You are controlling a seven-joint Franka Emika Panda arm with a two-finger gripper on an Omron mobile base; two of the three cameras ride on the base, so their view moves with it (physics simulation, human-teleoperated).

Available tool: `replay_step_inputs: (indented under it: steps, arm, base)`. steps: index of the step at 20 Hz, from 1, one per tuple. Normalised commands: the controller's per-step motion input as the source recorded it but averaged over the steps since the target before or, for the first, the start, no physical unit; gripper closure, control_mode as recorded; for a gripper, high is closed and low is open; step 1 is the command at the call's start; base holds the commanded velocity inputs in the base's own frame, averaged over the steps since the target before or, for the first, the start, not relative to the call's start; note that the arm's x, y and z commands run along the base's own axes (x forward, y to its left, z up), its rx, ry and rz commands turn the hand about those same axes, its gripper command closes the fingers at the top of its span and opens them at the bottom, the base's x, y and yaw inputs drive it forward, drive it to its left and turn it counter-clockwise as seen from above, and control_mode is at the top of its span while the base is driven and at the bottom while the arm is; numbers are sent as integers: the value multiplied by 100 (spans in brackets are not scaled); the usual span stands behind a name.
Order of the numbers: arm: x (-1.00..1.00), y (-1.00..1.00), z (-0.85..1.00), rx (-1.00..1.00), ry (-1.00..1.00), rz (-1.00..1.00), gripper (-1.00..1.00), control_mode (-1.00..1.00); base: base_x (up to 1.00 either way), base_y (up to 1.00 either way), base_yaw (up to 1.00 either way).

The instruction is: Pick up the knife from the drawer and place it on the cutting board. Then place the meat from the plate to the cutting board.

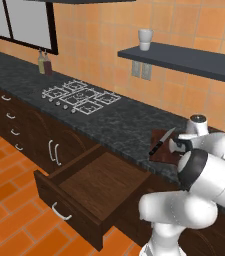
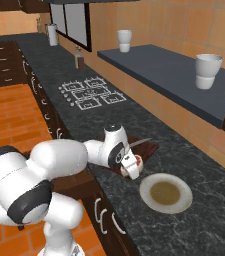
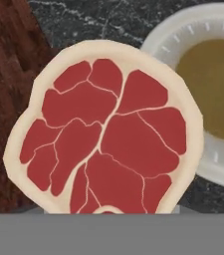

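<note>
Meat [image 3: 106,134] hangs in the gripper [image 2: 130,167], closed on it, between the cutting board [image 2: 151,148] and the plate [image 2: 183,202]. It should go lower over the cutting board, beside the knife [image 1: 161,141], before release. Drawer [image 1: 100,181] stands open with nothing inside; the plate is bare.

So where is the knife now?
The knife lies on the cutting board on the dark counter, just right of the open drawer, beside the robot's arm in the left base view.
</note>
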Motion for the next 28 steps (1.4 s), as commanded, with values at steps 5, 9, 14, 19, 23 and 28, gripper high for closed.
replay_step_inputs:
  steps: [5,9,14,19,23,28]
  arm:
    - [83,17,15,0,0,2,100,-100]
    - [52,0,-4,0,0,1,100,-100]
    - [28,0,-24,2,1,0,100,-100]
    - [31,2,-15,5,1,2,-100,-100]
    - [-21,0,15,6,0,3,-100,-100]
    - [-35,5,71,5,-1,4,-100,-100]
  base:
    - [0,0,0]
    - [0,0,0]
    - [0,0,0]
    - [0,0,0]
    - [0,0,0]
    - [0,0,0]
